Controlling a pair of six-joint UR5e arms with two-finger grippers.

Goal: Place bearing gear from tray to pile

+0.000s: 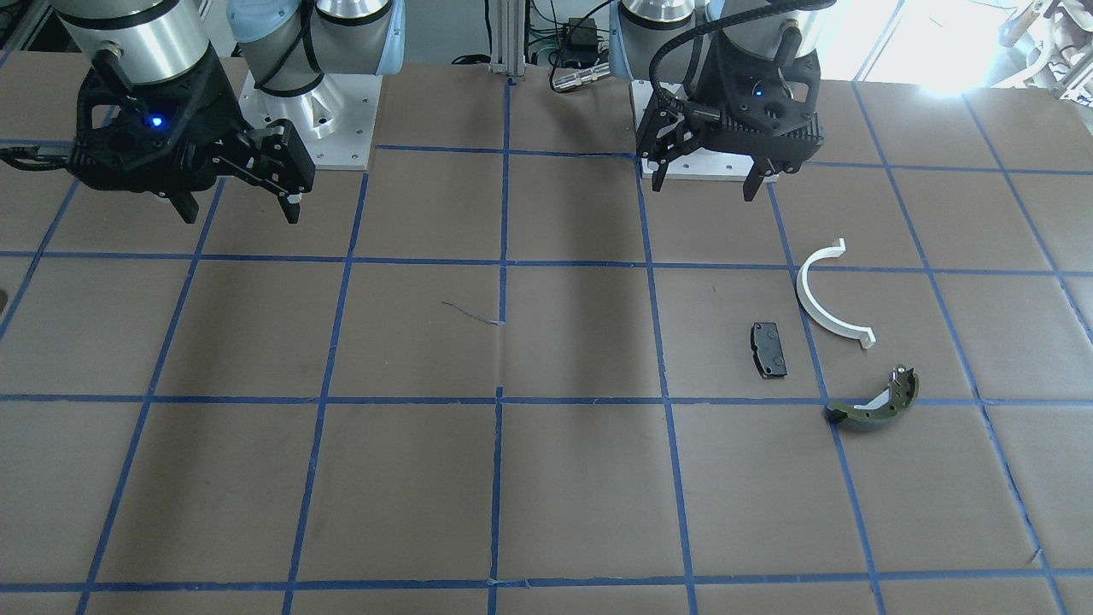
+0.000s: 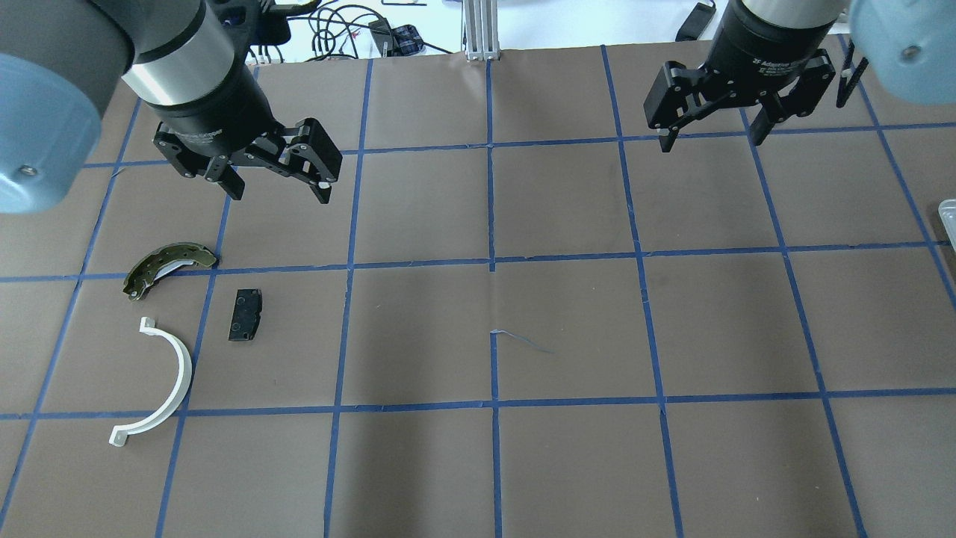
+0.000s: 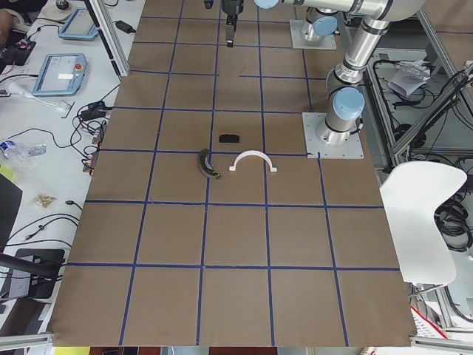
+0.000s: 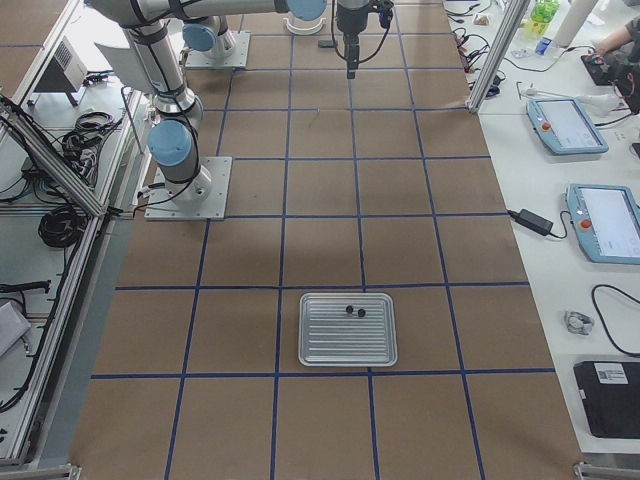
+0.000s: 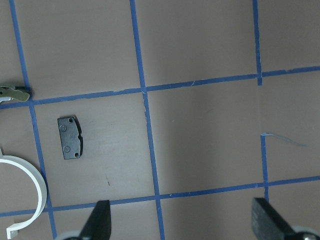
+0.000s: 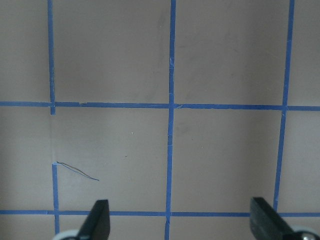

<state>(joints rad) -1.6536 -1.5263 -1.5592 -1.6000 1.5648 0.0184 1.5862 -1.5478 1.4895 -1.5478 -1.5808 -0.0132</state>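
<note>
Bearing gears (image 4: 349,308), two small dark pieces, lay in metal tray (image 4: 320,352); left gripper (image 2: 281,193) and right gripper (image 2: 712,142) both spread wide, empty.

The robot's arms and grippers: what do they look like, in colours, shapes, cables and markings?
The left arm and the right arm have silver metal segments, light blue joint caps and black wrists. The left gripper and the right gripper are black, each with two jointed fingers. White wrist lettering is too small to read. A black ribbed cable runs along the left arm.
</note>
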